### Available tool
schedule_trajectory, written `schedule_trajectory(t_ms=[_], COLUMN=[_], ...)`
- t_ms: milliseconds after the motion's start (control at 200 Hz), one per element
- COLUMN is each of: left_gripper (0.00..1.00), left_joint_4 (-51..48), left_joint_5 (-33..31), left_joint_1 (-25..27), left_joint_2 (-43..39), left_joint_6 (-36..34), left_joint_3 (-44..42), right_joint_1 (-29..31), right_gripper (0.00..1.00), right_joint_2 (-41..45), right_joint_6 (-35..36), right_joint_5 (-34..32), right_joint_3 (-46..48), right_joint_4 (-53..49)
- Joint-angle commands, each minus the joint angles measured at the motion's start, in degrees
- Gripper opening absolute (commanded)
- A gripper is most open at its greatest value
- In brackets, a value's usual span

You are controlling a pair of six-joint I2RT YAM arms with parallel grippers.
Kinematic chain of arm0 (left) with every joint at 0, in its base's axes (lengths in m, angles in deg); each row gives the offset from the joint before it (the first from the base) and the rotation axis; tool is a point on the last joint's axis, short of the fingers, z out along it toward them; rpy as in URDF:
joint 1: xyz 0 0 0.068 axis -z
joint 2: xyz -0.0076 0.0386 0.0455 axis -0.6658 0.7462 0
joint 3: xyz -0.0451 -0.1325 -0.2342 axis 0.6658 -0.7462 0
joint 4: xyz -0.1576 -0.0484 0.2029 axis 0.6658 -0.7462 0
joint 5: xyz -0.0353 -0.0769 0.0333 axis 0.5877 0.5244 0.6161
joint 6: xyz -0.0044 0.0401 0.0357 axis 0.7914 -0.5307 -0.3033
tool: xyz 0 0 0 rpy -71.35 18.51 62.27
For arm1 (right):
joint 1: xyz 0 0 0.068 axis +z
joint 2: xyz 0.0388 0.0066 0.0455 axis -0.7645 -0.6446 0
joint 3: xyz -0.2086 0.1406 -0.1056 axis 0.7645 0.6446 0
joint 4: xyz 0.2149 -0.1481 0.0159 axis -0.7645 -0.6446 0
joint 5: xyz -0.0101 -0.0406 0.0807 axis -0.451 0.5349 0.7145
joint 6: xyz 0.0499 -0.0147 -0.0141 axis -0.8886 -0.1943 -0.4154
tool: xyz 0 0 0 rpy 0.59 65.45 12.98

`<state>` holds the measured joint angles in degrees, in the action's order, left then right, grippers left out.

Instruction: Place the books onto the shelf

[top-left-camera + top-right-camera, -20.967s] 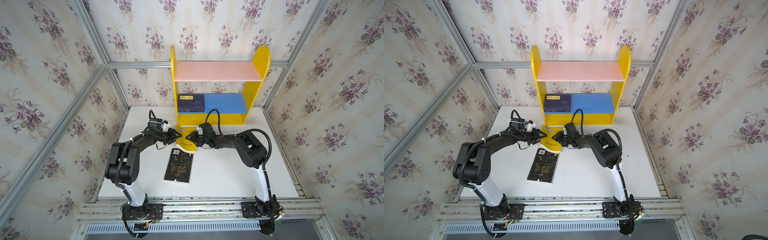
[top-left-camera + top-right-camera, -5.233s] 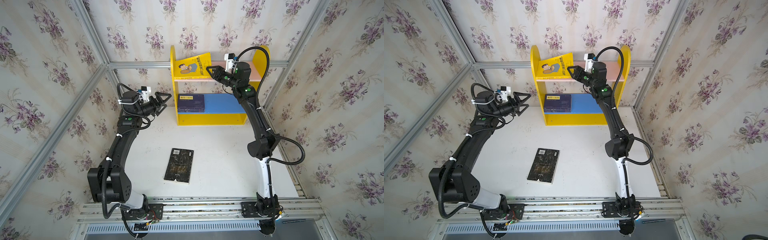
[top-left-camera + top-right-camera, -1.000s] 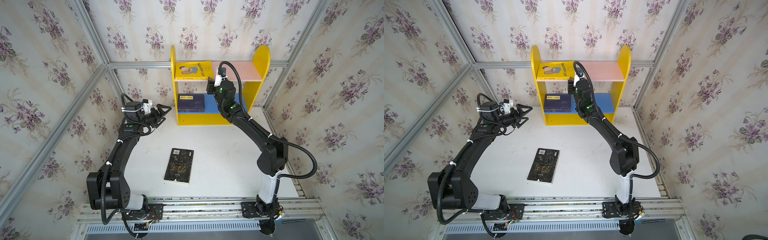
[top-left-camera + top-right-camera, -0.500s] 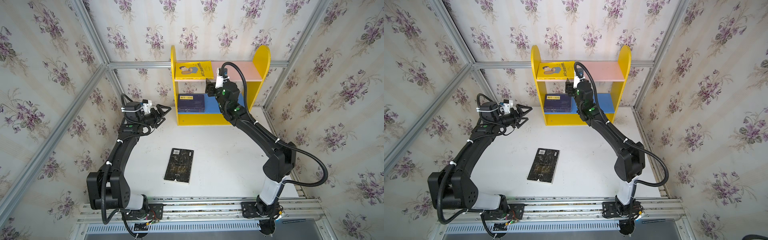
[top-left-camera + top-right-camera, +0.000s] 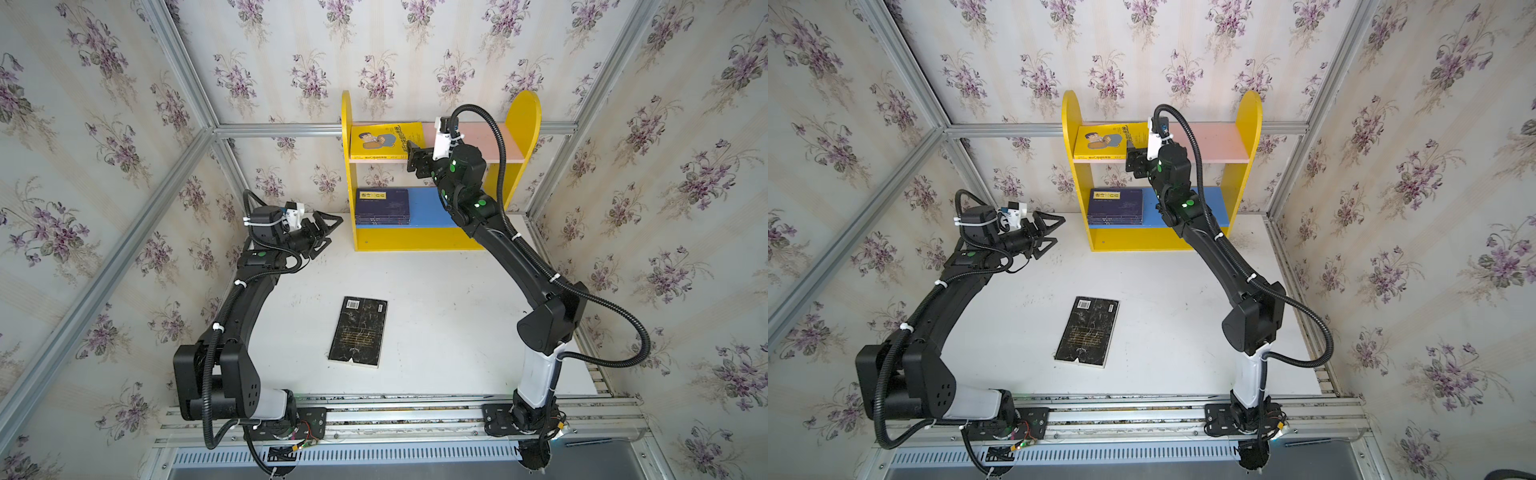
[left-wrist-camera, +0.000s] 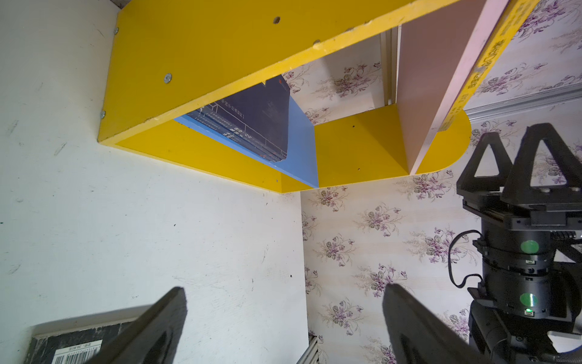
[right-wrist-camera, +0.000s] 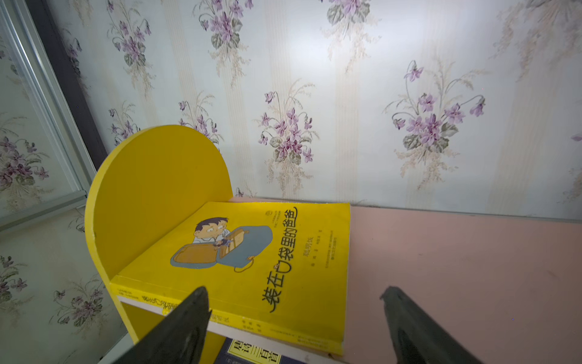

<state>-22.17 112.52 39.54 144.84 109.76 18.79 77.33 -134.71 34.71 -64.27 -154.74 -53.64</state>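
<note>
The shelf (image 5: 524,120) stands at the back of the table. A bright yellow book (image 5: 384,140) (image 7: 267,261) lies flat on the left half of its pink upper board (image 5: 496,143). A stack of navy books (image 5: 382,205) (image 6: 261,119) rests on the blue lower board (image 5: 428,208). My right gripper (image 5: 411,157) (image 7: 294,294) hovers open at the upper board's front edge, by the yellow book's right corner, holding nothing. A black book (image 5: 359,332) (image 5: 1088,332) lies flat mid-table. My left gripper (image 5: 334,230) (image 6: 283,290) hangs open and empty left of the shelf.
Floral-papered walls with aluminium posts (image 5: 183,70) close in the white table (image 5: 449,316) on three sides. The arms' mounting rail (image 5: 395,415) runs along the front edge. The right arm's elbow (image 5: 548,324) sits above the table's right side.
My right gripper has opened wider and risen from the table to the upper board, where the yellow book now lies flat. The right elbow swung outward to the right. The left arm has risen and its gripper has opened wider.
</note>
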Motion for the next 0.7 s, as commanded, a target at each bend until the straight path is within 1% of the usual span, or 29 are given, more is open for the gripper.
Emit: schedule_trajectory(t_ms=[0,260,405,495,695], left_gripper=[0.99,0.99,0.99,0.99,0.99], left_joint_4=[0.92,0.92,0.92,0.92,0.92], left_joint_5=[0.86,1.40,1.60,1.59,1.80], left_joint_1=[-0.15,-0.35,-0.39,-0.46,-0.53], left_joint_2=[-0.45,-0.15,-0.06,-0.19,-0.19], left_joint_6=[-0.97,-1.06,-1.06,-1.06,-1.15], left_joint_3=[-0.13,0.28,0.31,0.22,-0.13], right_joint_1=[-0.39,-1.27,-2.06,-2.33,-2.85], right_gripper=[0.89,0.93,0.96,0.99,1.00], right_joint_2=[-1.16,-4.46,-6.39,-7.14,-9.40], right_joint_6=[-2.28,-5.06,-7.35,-8.48,-10.89], right_joint_5=[-1.08,-0.20,2.00,2.74,4.45], right_joint_3=[-3.68,-10.47,-14.47,-16.17,-21.19], right_joint_4=[-3.72,-11.52,-15.63,-17.43,-22.22])
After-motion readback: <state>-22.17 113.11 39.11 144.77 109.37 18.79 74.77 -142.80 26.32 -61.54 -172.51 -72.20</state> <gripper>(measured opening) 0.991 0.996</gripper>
